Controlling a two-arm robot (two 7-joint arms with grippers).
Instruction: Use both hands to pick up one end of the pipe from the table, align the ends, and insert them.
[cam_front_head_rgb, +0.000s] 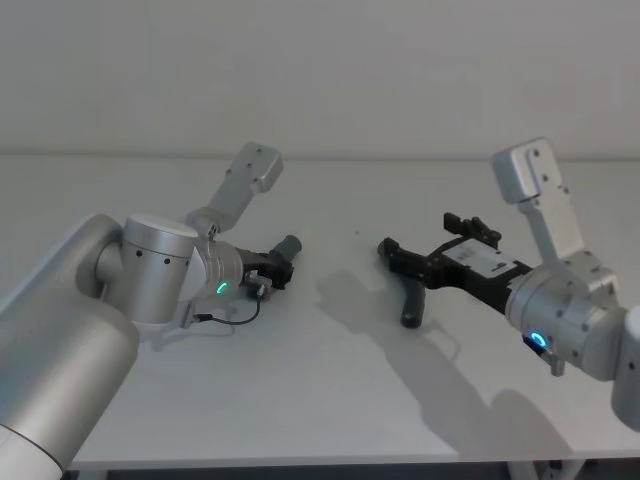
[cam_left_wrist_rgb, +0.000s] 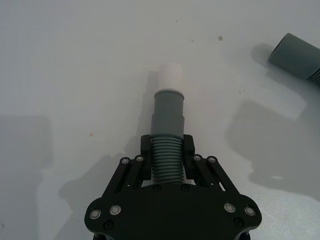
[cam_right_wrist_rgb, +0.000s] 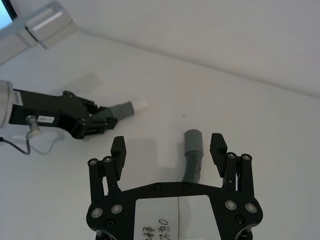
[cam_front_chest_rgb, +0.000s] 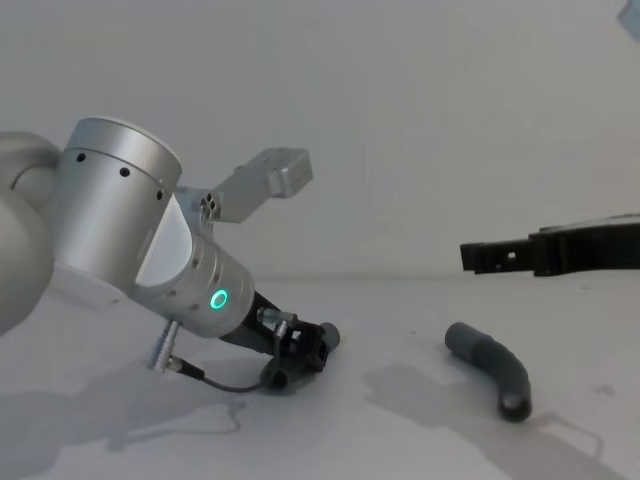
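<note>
My left gripper (cam_left_wrist_rgb: 167, 146) is shut on the ribbed middle of one dark grey pipe piece (cam_left_wrist_rgb: 168, 117). Its whitish tip end (cam_left_wrist_rgb: 171, 75) points forward, low over the table (cam_front_head_rgb: 330, 390). In the head view this gripper (cam_front_head_rgb: 274, 268) sits left of centre with the pipe piece (cam_front_head_rgb: 290, 246) sticking out. The other pipe piece (cam_front_head_rgb: 411, 300), bent, lies on the table with its plain socket end (cam_right_wrist_rgb: 193, 137) free. My right gripper (cam_right_wrist_rgb: 168, 149) hangs open above it, its fingers either side and clear of it. From the chest, that piece (cam_front_chest_rgb: 492, 367) lies below the right gripper's fingers (cam_front_chest_rgb: 482, 255).
The table is a plain white-grey surface ending at a pale wall behind. Free room lies between the two arms and in front of them. A thin black cable (cam_front_head_rgb: 232, 318) loops under the left wrist.
</note>
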